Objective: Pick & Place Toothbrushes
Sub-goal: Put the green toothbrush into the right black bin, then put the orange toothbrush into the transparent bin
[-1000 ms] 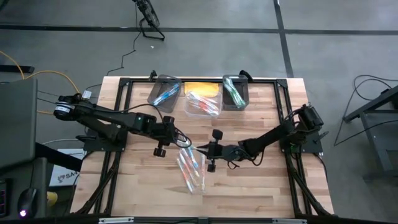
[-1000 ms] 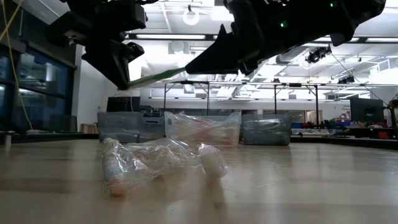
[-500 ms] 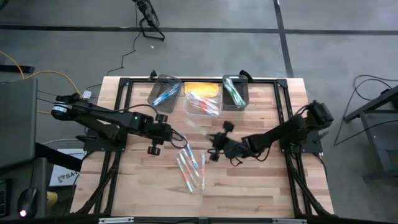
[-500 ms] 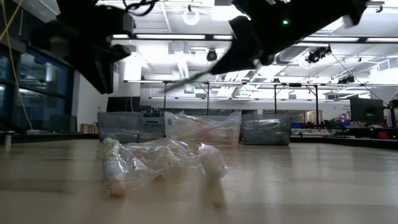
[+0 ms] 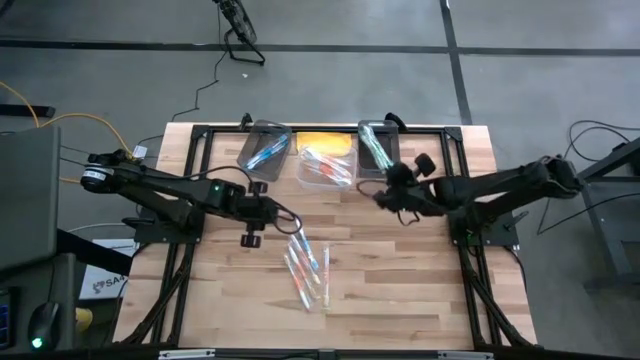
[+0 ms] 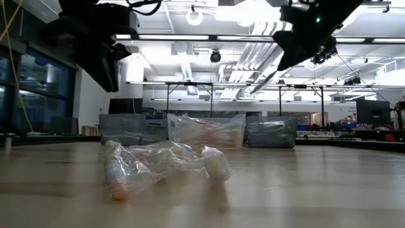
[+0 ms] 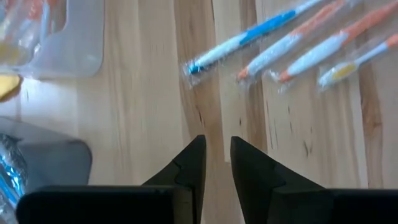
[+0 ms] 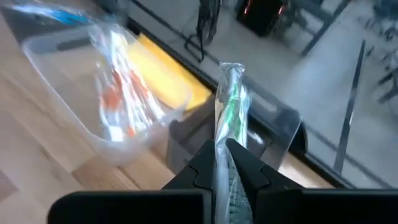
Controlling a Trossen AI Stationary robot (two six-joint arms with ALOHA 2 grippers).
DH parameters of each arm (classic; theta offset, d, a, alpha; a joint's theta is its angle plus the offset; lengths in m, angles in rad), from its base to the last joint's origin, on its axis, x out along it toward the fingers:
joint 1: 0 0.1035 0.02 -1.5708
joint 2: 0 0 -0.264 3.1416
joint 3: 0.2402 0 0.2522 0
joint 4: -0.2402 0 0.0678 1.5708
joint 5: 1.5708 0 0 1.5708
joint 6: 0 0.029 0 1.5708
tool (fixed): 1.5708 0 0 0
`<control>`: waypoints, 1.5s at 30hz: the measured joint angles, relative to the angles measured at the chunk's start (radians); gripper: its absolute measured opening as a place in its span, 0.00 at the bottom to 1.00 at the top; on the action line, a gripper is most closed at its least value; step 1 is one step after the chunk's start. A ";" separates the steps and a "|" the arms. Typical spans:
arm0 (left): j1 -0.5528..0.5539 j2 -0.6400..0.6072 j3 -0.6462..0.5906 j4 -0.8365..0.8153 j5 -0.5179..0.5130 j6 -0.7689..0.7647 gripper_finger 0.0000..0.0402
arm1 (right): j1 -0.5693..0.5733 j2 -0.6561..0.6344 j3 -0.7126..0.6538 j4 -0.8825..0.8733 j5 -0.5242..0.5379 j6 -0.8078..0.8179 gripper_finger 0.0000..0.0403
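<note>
Carrying 1 green toothbrush (image 8: 229, 99) clamped in the right gripper (image 8: 225, 152) toward the bins; left gripper (image 7: 216, 158) slightly parted, empty; 4 toothbrushes (image 5: 306, 266) remain on the bench (image 5: 420, 290).

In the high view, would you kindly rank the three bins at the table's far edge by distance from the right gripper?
From the right gripper:
1. Dark rectangular plastic bin holding green toothbrushes, beside it.
2. Clear middle plastic bin holding orange-red toothbrushes, farther left.
3. Grey bin holding blue toothbrushes, far left.
</note>
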 joint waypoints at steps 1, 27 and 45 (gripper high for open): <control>0.000 0.000 0.000 0.012 0.000 0.000 0.17 | -0.029 -0.002 -0.010 0.012 -0.026 -0.013 0.03; 0.000 0.000 0.000 0.060 0.001 0.005 0.17 | -0.515 0.123 -0.124 0.466 -0.444 -0.229 0.03; 0.000 0.000 0.000 0.065 0.021 0.007 0.17 | -0.547 0.196 -0.124 0.482 -0.448 -0.208 0.32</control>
